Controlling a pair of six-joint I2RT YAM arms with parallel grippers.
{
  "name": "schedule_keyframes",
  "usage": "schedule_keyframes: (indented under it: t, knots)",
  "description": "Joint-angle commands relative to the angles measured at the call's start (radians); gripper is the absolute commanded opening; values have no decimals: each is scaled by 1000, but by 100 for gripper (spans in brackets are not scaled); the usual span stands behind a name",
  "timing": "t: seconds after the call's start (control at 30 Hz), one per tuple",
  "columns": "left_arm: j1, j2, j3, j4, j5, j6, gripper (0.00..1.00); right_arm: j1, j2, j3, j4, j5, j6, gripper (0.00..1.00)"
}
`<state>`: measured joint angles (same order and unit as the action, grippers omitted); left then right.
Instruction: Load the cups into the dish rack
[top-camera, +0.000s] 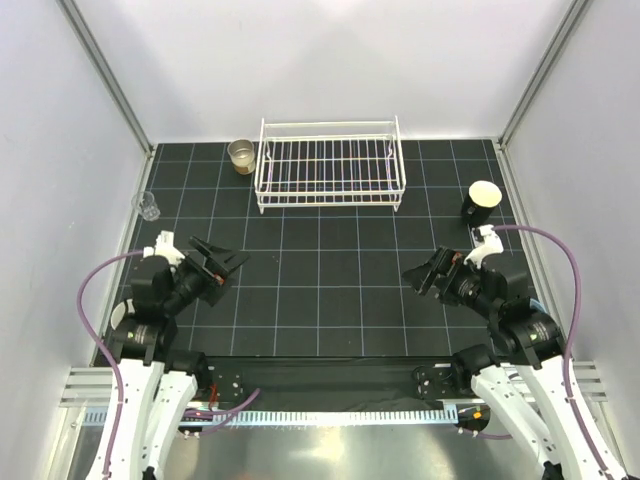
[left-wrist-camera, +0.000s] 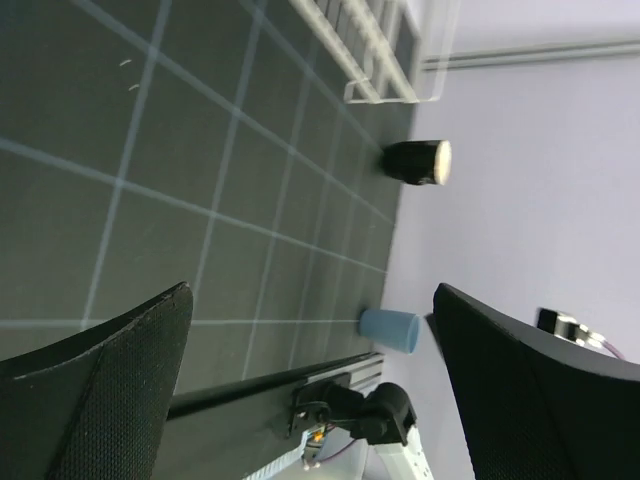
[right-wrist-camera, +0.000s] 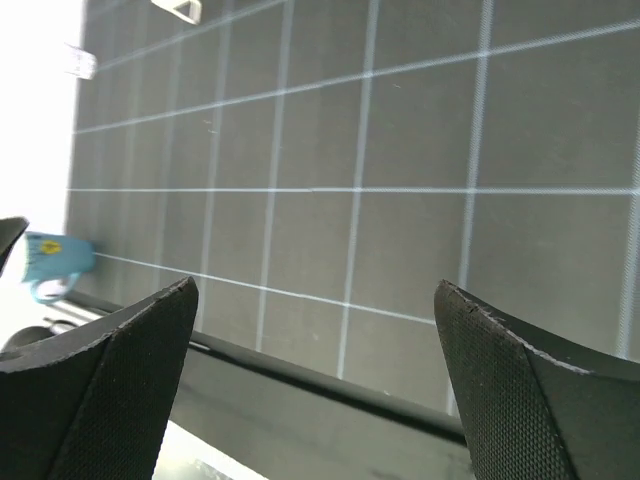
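1. My left gripper (top-camera: 232, 268) hangs over the left part of the black gridded mat (top-camera: 320, 300). Its jaws are spread wide and hold nothing, and my wrist camera shows mat and the light blue tumbler in the background between the two fingers.
2. My right gripper (top-camera: 415, 282) hangs over the right part of the mat, facing inward toward the left one. Its jaws are also spread apart and hold nothing.
3. The dish rack (top-camera: 330, 165), white wire with a grid floor and raised sides, sits at the far side of the mat, about centred between my two arms and well apart from both.
4. The tan metallic cup (top-camera: 241, 155) stands upright just beside the rack's left end, on the mat and outside the wire.
5. The tiny clear glass (top-camera: 147, 205) stands at the mat's left edge, close to the wall and beyond my left arm.
6. The black cup with cream inside (top-camera: 482, 200) stands to the right of the rack, near its front right corner and beyond my right gripper.
7. The light blue tumbler (left-wrist-camera: 390, 329) shows only in my left wrist view. It is on the mat near the right wall, close to the dark rail at the near edge.
8. The teal handled mug (right-wrist-camera: 50, 260) shows only in my right wrist view, at the far left edge of the mat, and it is partly washed out by glare.
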<state>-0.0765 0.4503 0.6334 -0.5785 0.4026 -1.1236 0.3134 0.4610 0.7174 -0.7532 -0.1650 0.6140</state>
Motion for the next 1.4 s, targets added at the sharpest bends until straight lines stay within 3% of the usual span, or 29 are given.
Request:
schedule_keyframes:
  t: [0.0, 0.2, 0.33, 0.6, 0.8, 1.1, 1.17, 1.37]
  knots:
    - [6, 18, 80, -161, -67, 50, 100, 6, 51, 83, -95, 82, -54, 100]
    - [6, -4, 193, -297, -185, 62, 100, 6, 200, 214, -217, 140, -82, 100]
    - [6, 37, 265, -293, -61, 166, 100, 6, 289, 303, -328, 159, -95, 100]
    - [6, 119, 388, -385, -2, 274, 100, 3, 249, 307, -248, 179, -31, 100]
    - [6, 168, 469, -437, 56, 306, 100, 3, 401, 450, -325, 320, 39, 98]
    - [4, 185, 502, -477, 77, 314, 100, -17, 731, 793, -550, 487, -39, 97]
    - [3, 180, 494, -465, 71, 314, 100, -97, 771, 852, -624, 516, 1, 95]
    - [-20, 197, 514, -435, 55, 324, 99, -477, 737, 771, -610, 409, 50, 83]
